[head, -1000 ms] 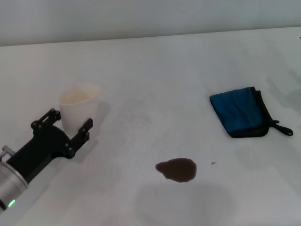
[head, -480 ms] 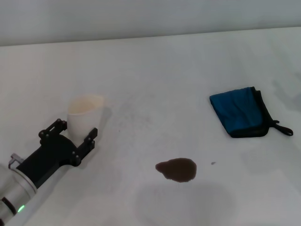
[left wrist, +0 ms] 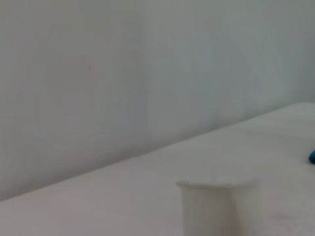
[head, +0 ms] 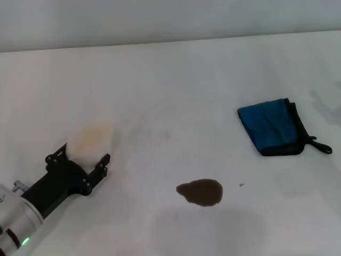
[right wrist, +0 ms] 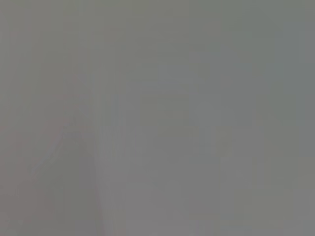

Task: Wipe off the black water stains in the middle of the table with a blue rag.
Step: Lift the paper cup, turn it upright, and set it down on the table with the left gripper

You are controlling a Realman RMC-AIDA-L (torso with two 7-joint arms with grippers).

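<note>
Although the folded blue rag with black edging and a small black loop (head: 273, 134) is what the job needs first, it lies far over on the robot's right side of the plain white matte surface (head: 176, 85), well apart from the only hand in sight. That left hand (head: 83, 160) sits low on the robot's left, its two black fingers partly closed on a pale paper cup (head: 90, 140); the cup also shows in the left wrist view (left wrist: 211, 206). Between hand and rag lies the dark brown-black oval blotch of water stain (head: 201, 191), toward the near middle of the surface, with a tiny dark speck (head: 241, 185) just to its right. The rag's long axis runs roughly from far-left to near-right, its loop trailing off the near-right corner, away from the stain. The right hand does not appear in the head view, and the right wrist view shows only flat grey, so I cannot tell its state. Judging by position, the rag sits on the right arm's side, so that arm looks better placed to fetch it.
</note>
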